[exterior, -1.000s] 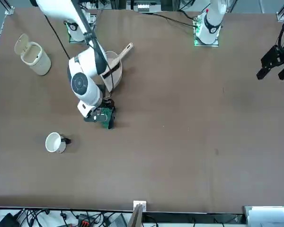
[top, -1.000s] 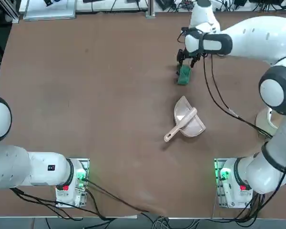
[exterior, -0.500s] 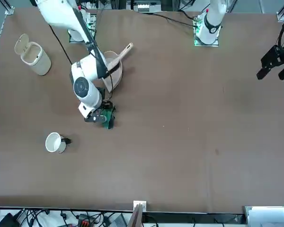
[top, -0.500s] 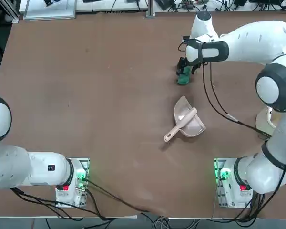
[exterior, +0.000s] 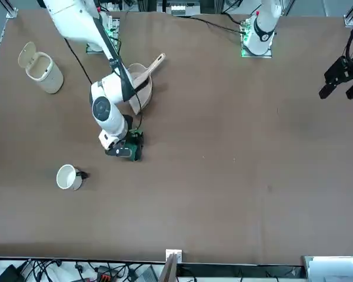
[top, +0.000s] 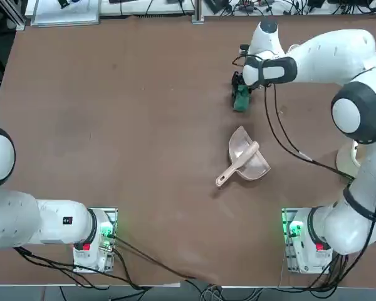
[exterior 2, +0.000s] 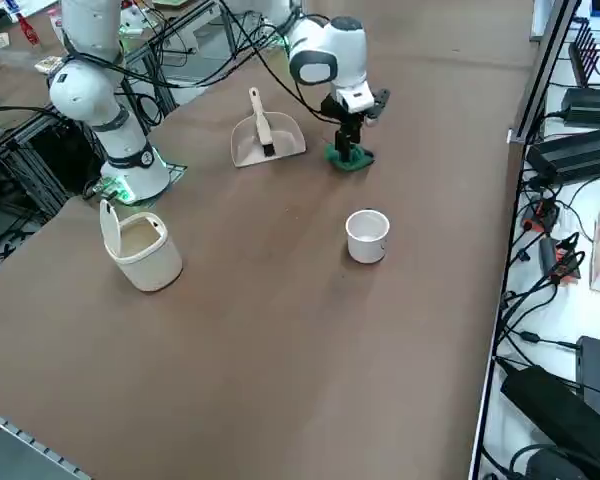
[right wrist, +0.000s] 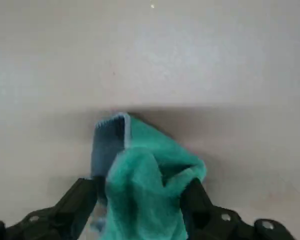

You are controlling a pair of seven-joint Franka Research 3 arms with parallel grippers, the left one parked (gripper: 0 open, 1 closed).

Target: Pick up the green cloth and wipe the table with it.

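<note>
The green cloth (right wrist: pixel 145 185) is a small bunched wad lying on the brown table (top: pixel 113 125), in the far right part of it. My right gripper (right wrist: pixel 140 205) stands over it, pointing down, shut on the green cloth with one dark finger (right wrist: pixel 80 200) on each side. The top view shows the cloth (top: pixel 240 98) just below the gripper (top: pixel 239 86). In the front view the cloth (exterior: pixel 133 154) touches the tabletop under the gripper (exterior: pixel 125 150). From the right side, the cloth (exterior 2: pixel 349 158) sits flat beneath the wrist.
A beige dustpan (top: pixel 244 160) lies a short way nearer the robot than the cloth. A white cup (exterior 2: pixel 367 236) stands on the table to the right of the cloth. A beige lidded bin (exterior 2: pixel 138 245) stands near the table's right edge.
The wrist has come lower over the cloth. In the front view, gripper and cloth have stayed in nearly the same place.
</note>
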